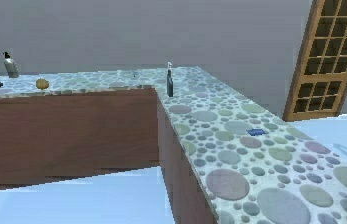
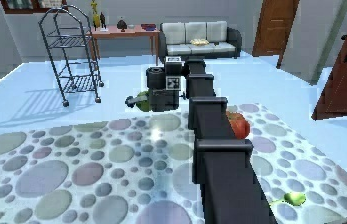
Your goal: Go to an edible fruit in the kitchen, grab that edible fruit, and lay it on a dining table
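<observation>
One apple (image 2: 238, 124) beside arm (image 2: 213, 140) in arm side view, cannot tell what hand (image 2: 139, 100) holds, bottle (image 1: 169, 80) in forward view

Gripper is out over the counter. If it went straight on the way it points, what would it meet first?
Most likely the small green round thing at the far end of the gripper, near the outer edge of the counter; I cannot tell whether they touch. Depth is unclear.

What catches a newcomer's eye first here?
A grey-green pebble-patterned countertop spans both views. In the arm side view, the dark square arm bar reaches over it, a round red fruit lying right of the bar. A brown latticed wooden door stands at the forward view's right.
</observation>
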